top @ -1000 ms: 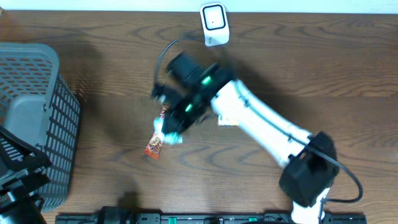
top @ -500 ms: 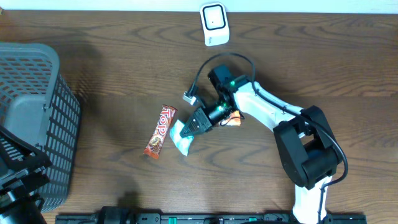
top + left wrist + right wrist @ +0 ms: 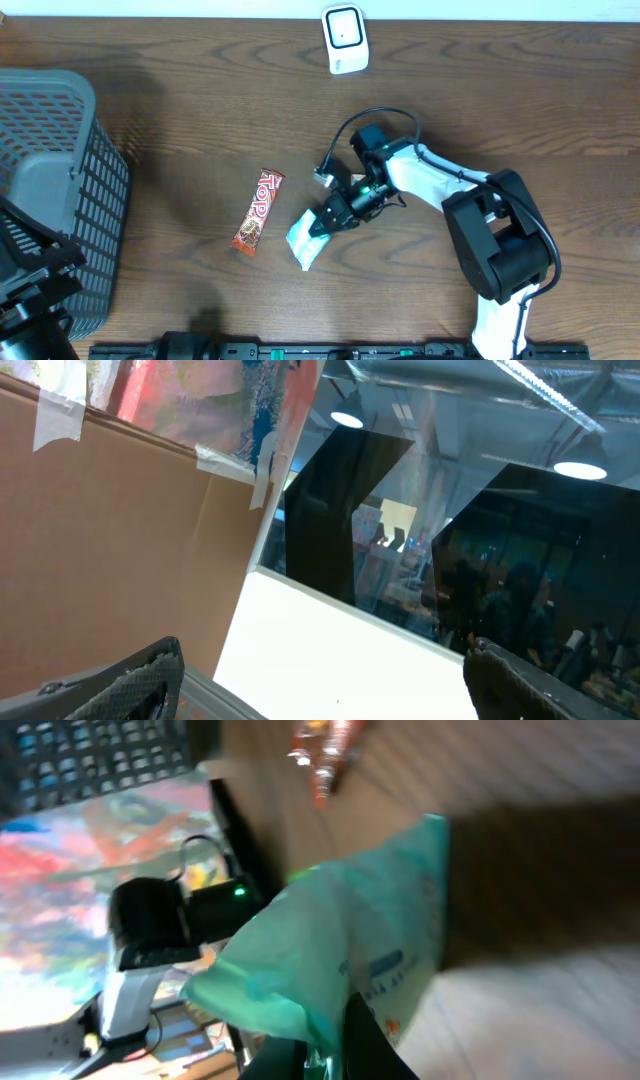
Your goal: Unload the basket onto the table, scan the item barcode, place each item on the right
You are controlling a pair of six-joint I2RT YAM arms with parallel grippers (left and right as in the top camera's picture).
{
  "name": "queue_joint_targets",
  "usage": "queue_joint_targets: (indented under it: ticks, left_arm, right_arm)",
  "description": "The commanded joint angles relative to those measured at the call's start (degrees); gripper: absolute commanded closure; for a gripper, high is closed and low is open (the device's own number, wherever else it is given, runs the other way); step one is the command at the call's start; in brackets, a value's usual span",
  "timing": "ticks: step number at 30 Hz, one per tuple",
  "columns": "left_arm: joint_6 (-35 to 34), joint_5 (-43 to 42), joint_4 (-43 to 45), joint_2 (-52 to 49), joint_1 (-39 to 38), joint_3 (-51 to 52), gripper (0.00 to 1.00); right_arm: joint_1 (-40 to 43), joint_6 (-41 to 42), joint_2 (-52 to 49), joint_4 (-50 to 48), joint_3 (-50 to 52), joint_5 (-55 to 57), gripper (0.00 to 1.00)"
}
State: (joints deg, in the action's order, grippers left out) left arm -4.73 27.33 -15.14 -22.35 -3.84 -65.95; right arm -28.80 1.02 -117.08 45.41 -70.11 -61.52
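The right gripper (image 3: 328, 218) is pinching one end of a crumpled pale green packet (image 3: 304, 240) with blue print, near the red Top bar (image 3: 258, 211) on the brown wooden table (image 3: 180, 120). The left gripper (image 3: 322, 678) is standing with its jaws spread, facing a cardboard wall (image 3: 120, 540) and dark glass.

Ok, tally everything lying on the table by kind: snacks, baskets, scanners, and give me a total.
Snack packets: 3 (red Top bar, pale green packet, orange packet)
Grey mesh basket: 1
White scanner: 1
Total: 5
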Motion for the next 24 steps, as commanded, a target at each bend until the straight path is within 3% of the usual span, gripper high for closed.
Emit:
queue_joint_targets:
  ticks: [1, 2, 3, 5, 7, 10, 12, 13, 14, 15, 16, 20, 24]
  left_arm:
    - [-0.50, 0.28, 0.24, 0.46, 0.31, 0.26, 0.10]
    - [-0.50, 0.28, 0.24, 0.46, 0.31, 0.26, 0.10]
    - [-0.50, 0.28, 0.24, 0.46, 0.31, 0.26, 0.10]
    - [-0.50, 0.28, 0.24, 0.46, 0.31, 0.26, 0.10]
    - [-0.50, 0.28, 0.24, 0.46, 0.31, 0.28, 0.10]
    - [-0.50, 0.28, 0.24, 0.46, 0.31, 0.39, 0.10]
    - [-0.50, 0.28, 0.26, 0.46, 0.31, 0.74, 0.10]
    - [-0.50, 0.28, 0.28, 0.46, 0.31, 1.03, 0.10]
    - [-0.50, 0.28, 0.33, 0.46, 0.31, 1.25, 0.10]
    - [-0.50, 0.28, 0.61, 0.46, 0.31, 1.46, 0.10]
    - [-0.50, 0.28, 0.98, 0.46, 0.31, 1.75, 0.10]
    - [-0.50, 0.28, 1.16, 0.46, 0.31, 1.99, 0.10]
    - [-0.50, 0.28, 1.33, 0.46, 0.31, 1.99, 0.10]
  right_arm:
    - [1.86, 2.05, -0.35, 1.33, 0.50, 16.57, 0.90]
    - [2.23, 2.16, -0.35, 1.90, 0.50, 18.47, 0.85]
    - [2.58, 2.14, -0.35, 2.47, 0.50, 20.55, 0.75]
    - [3.23, 2.16, -0.33, 3.80, 0.50, 24.72, 0.35]
    - [3.87, 2.10, -0.13, 5.49, 0.35, 26.88, 0.28]
    - [4.66, 1.42, 1.31, 8.35, -0.70, 26.73, 0.28]
    - [4.76, 0.98, 3.56, 10.62, -2.16, 26.49, 0.34]
    - [4.74, 1.01, 4.90, 11.28, -2.78, 26.49, 0.44]
    - [4.52, 1.05, 6.29, 11.69, -3.28, 26.45, 0.60]
    - [4.11, 1.25, 8.55, 11.89, -3.82, 26.29, 0.83]
    - [3.76, 1.92, 10.19, 11.72, -4.00, 25.77, 0.96]
    - [1.38, 4.37, 15.63, 8.61, -4.00, 18.97, 0.99]
    - [-2.71, 6.91, 14.91, 2.93, -3.21, 13.00, 0.99]
